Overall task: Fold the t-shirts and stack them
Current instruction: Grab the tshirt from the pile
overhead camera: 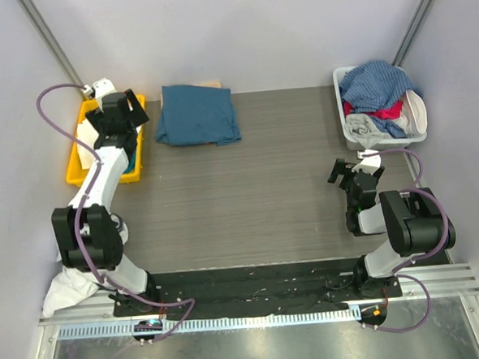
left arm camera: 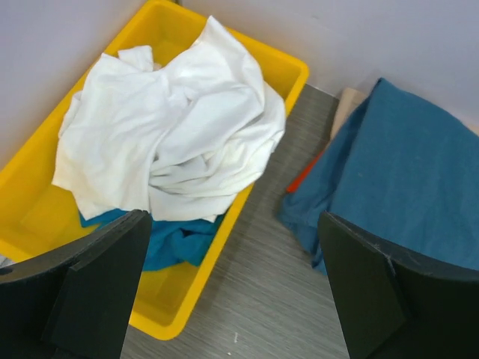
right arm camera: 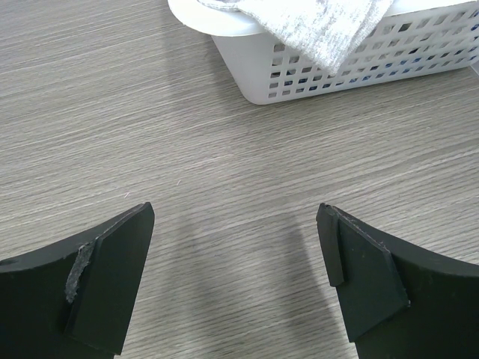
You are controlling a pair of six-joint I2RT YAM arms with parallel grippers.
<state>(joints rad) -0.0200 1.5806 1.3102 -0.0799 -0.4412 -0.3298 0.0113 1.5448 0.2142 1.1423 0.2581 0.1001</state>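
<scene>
A crumpled white t-shirt (left arm camera: 172, 127) fills the yellow bin (left arm camera: 187, 295) at the table's far left, with a teal-blue garment (left arm camera: 176, 241) underneath it. A dark blue t-shirt (overhead camera: 196, 114) lies folded on the table just right of the bin, also seen in the left wrist view (left arm camera: 408, 172). My left gripper (overhead camera: 121, 111) hovers over the bin's right rim, open and empty (left arm camera: 233, 224). My right gripper (overhead camera: 357, 170) is low over bare table at the right, open with nothing between its fingers (right arm camera: 236, 221).
A white perforated basket (overhead camera: 352, 132) at the far right holds several bunched garments, and a grey cloth (right arm camera: 314, 22) hangs over its rim. A white cloth (overhead camera: 67, 289) lies beside the left arm's base. Something beige and orange (left arm camera: 307, 178) peeks from under the folded blue shirt.
</scene>
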